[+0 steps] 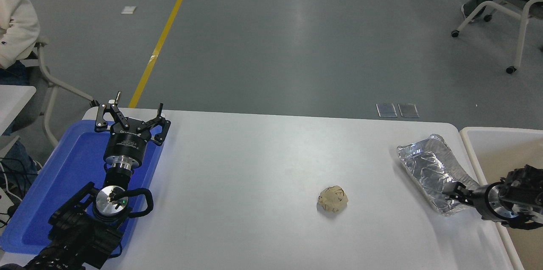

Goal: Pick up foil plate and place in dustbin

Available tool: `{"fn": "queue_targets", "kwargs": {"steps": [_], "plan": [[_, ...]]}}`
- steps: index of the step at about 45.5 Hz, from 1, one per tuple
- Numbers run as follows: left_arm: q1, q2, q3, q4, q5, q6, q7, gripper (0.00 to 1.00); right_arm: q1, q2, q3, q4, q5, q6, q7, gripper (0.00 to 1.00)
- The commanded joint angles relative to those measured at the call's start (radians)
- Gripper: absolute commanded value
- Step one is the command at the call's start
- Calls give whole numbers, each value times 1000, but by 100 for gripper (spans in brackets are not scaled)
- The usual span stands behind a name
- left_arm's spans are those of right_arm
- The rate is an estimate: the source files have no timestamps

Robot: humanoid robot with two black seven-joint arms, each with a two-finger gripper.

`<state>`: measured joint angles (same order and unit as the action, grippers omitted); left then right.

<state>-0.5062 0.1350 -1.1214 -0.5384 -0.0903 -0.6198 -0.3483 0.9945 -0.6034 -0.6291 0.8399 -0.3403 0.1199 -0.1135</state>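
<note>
At the worktop's right edge, the right claw (454, 191) reaches the foil plate (430, 169) — grip unclear — beside the dustbin (468, 143); left claw (131, 117) parked, spread open.

The left arm (80, 227) is showing a matte black housing with ribbed, angular segments. A polished silver disc (111, 200) is sitting at its wrist joint, with a small green indicator light glowing on it. A black cable loop (142, 204) is curving around that disc. Beyond it, a silver metal collar (119, 163) is joining a black cylindrical body bearing faint white lettering, too small to read. The left gripper (130, 115) is presenting black linkage fingers with small silver screws.

The right gripper (456, 191) is displaying black fingers on a silver wrist ring (494, 207), backed by black hardware.
</note>
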Motion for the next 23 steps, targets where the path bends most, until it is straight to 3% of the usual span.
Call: {"fn": "queue_targets", "kwargs": {"steps": [1, 4, 5, 6, 7, 23], "plan": [[0, 0, 0, 0, 0, 0, 0, 100, -7, 10, 12, -7, 6, -11, 0, 36], [0, 0, 0, 0, 1, 0, 0, 100, -8, 8, 23, -5, 17, -9, 2, 27], [0, 0, 0, 0, 0, 0, 0, 100, -8, 8, 28, -5, 21, -9, 2, 21], [0, 0, 0, 0, 1, 0, 0, 100, -8, 10, 31, -5, 26, -11, 3, 5], [0, 0, 0, 0, 0, 0, 0, 100, -8, 10, 34, -5, 29, -9, 3, 0], [0, 0, 0, 0, 0, 0, 0, 100, -4, 5, 35, 1, 32, -16, 6, 0]]}}
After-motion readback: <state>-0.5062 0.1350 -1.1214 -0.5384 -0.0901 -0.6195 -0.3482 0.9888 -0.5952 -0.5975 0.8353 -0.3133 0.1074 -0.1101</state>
